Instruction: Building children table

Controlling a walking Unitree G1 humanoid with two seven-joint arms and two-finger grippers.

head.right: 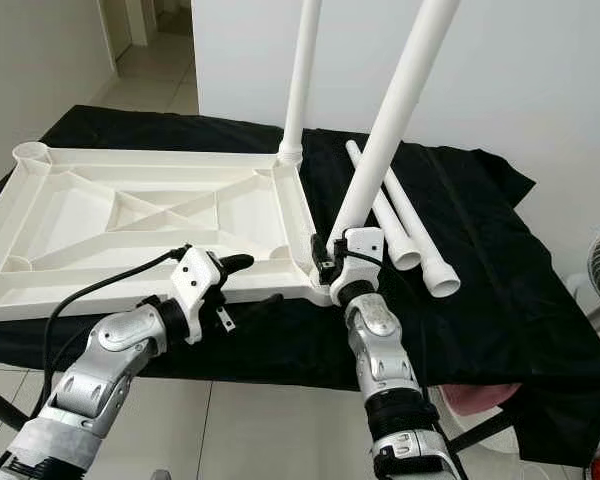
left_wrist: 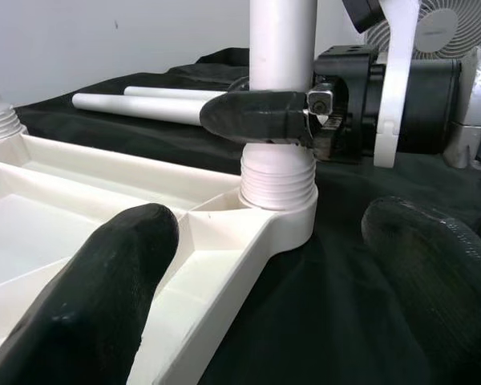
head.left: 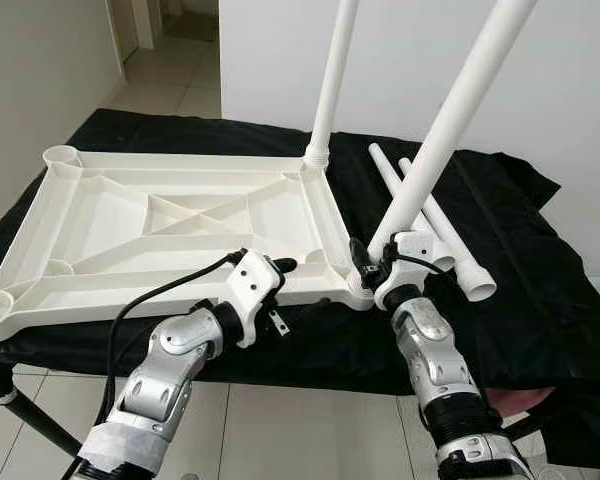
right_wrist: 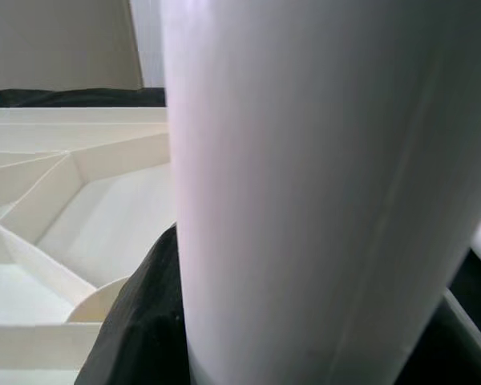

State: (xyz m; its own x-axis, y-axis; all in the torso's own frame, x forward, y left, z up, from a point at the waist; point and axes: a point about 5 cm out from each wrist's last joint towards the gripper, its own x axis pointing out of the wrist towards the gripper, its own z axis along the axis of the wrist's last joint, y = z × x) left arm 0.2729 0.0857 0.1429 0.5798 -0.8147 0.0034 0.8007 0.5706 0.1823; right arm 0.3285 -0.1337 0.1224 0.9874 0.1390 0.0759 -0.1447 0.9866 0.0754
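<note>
A white moulded plastic tabletop (head.left: 170, 225) lies upside down at the centre left of the head views, on a table draped in matte black cloth (head.left: 540, 290). Its underside is smooth and slightly glossy, braced by raised ribs that cross in an X, with a round socket at each corner.

2 round white tubes stand in the sockets on its right side: the far leg (head.left: 332, 80) rises straight out of the top of the frame, and the near leg (head.left: 450, 125) leans toward the upper right. 2 loose legs (head.left: 435, 220) lie side by side on the cloth just right of the tabletop, their flared ends toward the lower right.

The right claw (head.left: 372, 268), at lower centre, is clamped on the near leg just above its socket. The left claw (head.left: 280, 280), left of it, has its black fingers apart, 1 above the tabletop's near edge and 1 below it; whether they touch the plastic cannot be told.

The left wrist view adds detail: the near leg's ribbed, threaded collar sits in the corner socket (left_wrist: 280, 210), and a rubbery black finger (left_wrist: 256, 116) of the right claw presses on the tube above it. A fan (left_wrist: 433, 32) stands at that view's upper right. The right wrist view is close up on the leg's smooth white tube.
</note>
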